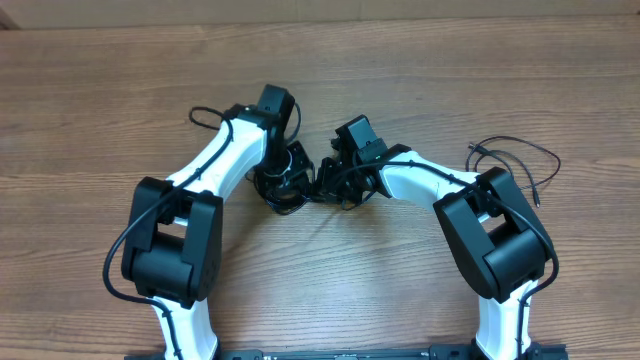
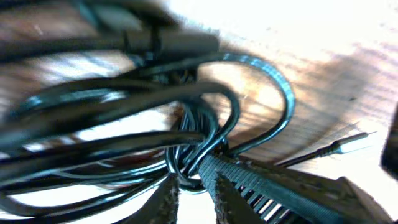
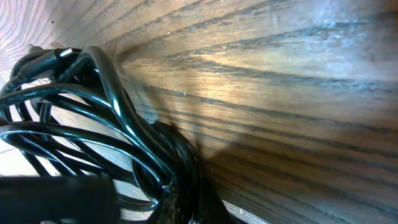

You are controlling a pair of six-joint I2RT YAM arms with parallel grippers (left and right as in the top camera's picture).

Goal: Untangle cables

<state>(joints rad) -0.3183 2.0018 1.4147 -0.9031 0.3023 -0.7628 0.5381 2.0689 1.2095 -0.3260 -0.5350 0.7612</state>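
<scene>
L gripper [image 2: 190, 177] jaws part open, not yet nipping cables [image 2: 124, 93] | R gripper [image 1: 328, 180] jaws: can't tell | step: parting bundle, prob. | next: L needs own hold, opp. pull

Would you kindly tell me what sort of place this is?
Probably a robotics lab bench: a wood-grain table, a white-and-black left arm and right arm mounted at its near edge, and a cable bundle plus one loose cable as props.

The left arm [image 1: 215, 160] and right arm [image 1: 430, 182] meet over knotted cables [image 1: 285, 188] near the table's [image 1: 100, 80] middle. A loose cable [image 1: 522, 148] lies by the right edge.
</scene>
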